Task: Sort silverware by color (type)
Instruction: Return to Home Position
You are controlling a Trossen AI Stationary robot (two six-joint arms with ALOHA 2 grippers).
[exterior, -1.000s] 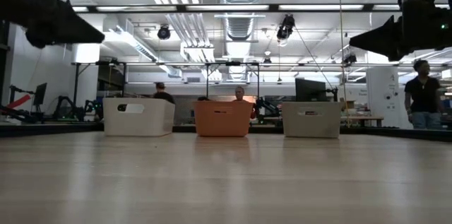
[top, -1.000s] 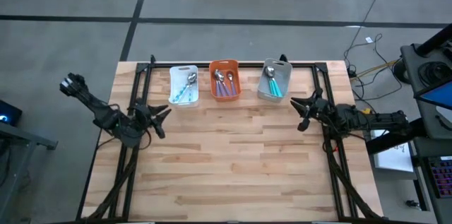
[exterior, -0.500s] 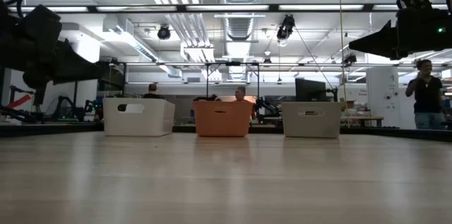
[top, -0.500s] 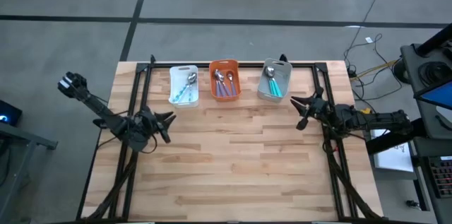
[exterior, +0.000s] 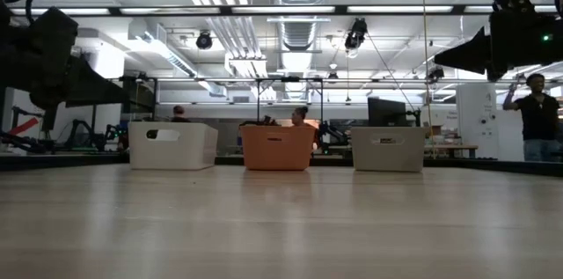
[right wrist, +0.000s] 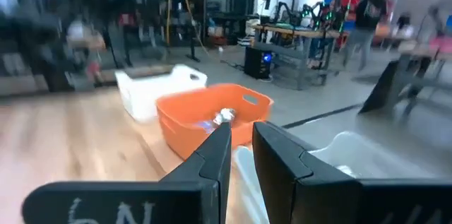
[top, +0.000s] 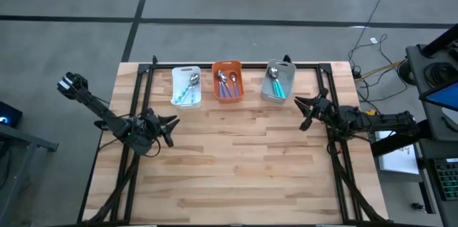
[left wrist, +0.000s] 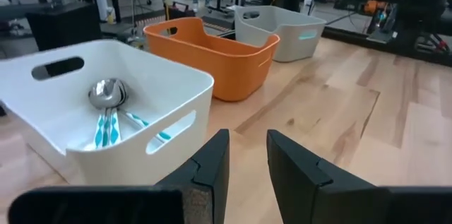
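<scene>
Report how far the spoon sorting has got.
Done: pale-blue spoons lie in the white bin, purple spoons in the orange bin, teal spoons in the grey bin; none shows loose on the table. In hand: nothing; the left gripper and right gripper hover at the table's sides, jaws apart, empty. Left: no sorting that I can see.

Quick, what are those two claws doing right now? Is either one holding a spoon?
Left gripper: slightly open, holding nothing.
Right gripper: slightly open, holding nothing.

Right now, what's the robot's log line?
left fingers: empty, narrowly apart, left side | right fingers: empty, narrowly apart, right side | spoons: in white bin, orange bin, grey bin
</scene>
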